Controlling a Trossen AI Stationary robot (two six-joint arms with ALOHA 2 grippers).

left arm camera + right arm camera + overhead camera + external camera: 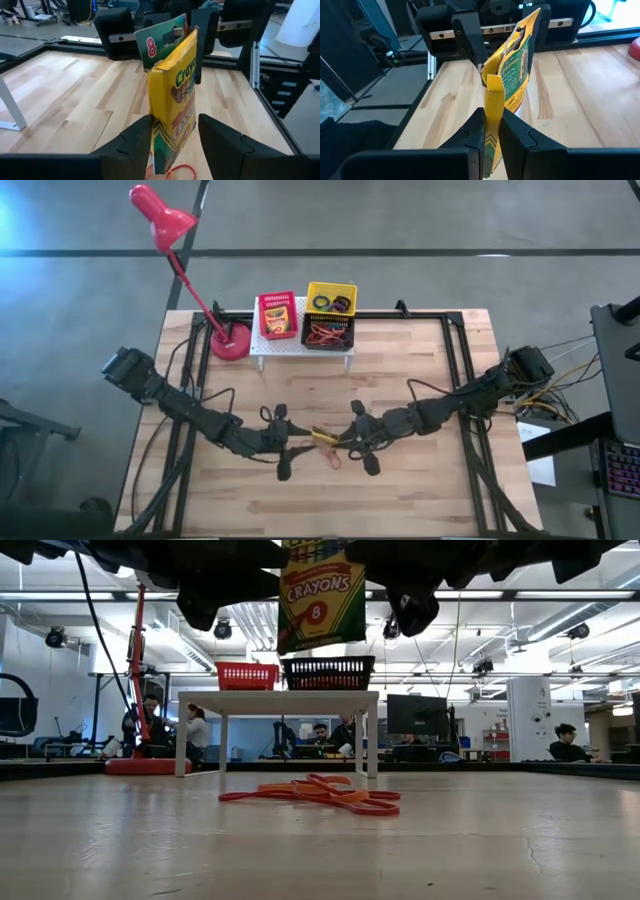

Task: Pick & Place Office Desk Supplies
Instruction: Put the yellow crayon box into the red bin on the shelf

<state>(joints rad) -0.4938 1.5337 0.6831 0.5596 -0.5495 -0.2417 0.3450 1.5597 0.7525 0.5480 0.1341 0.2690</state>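
Right wrist view shows the right gripper [492, 131] pinching a flat yellow-and-green cardboard crayon box [512, 80] above the wooden table [580, 95], while the left gripper [175, 131] loosely straddles it, so only one should release at handover.

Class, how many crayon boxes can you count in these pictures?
2. One yellow-and-green cardboard crayon box is held above mid-table between both arms' fingers; another crayon box lies in the red plastic basket on the white rack. Others may be hidden.

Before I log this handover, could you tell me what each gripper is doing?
Left gripper: jaws around the crayon box, apparently not clamped.
Right gripper: shut on the crayon box.
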